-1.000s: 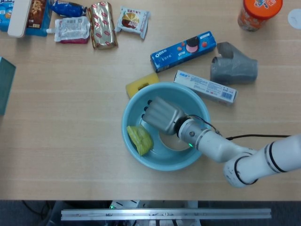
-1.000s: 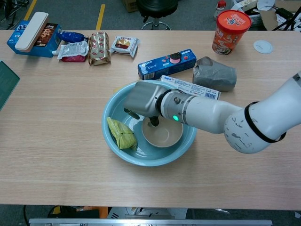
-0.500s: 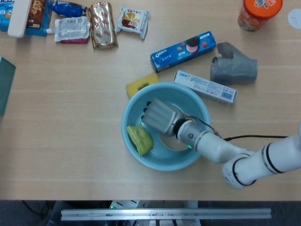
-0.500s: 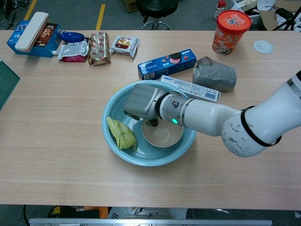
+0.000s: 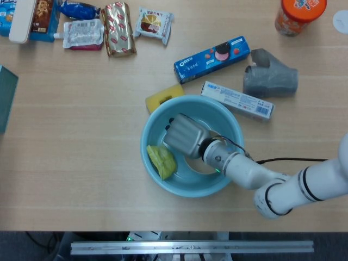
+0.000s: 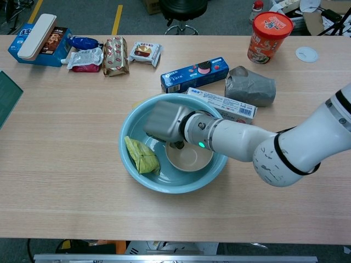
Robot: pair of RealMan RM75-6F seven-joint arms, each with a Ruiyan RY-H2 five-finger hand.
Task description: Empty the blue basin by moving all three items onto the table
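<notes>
The blue basin (image 5: 190,191) (image 6: 164,186) stands mid-table. A crumpled yellow-green packet (image 5: 161,161) (image 6: 141,155) lies at its left side, and a round beige bowl (image 5: 197,163) (image 6: 189,157) sits on its floor. My right hand (image 5: 185,134) (image 6: 165,120) reaches down into the basin from the right, back upward, fingers curled toward the floor. One dark fingertip (image 6: 178,144) touches the beige bowl's rim. Whatever lies under the palm is hidden, so I cannot tell whether the hand holds anything. Neither view shows my left hand.
A yellow sponge (image 5: 163,97) touches the basin's far rim. Behind it lie an Oreo box (image 5: 212,58), a toothpaste box (image 5: 237,100) and a grey wrapped lump (image 5: 270,80). An orange cup (image 5: 299,14) stands far right; snack packs (image 5: 119,28) line the far left.
My right hand has stayed almost in place inside the basin. The packet and bowl have not moved.
</notes>
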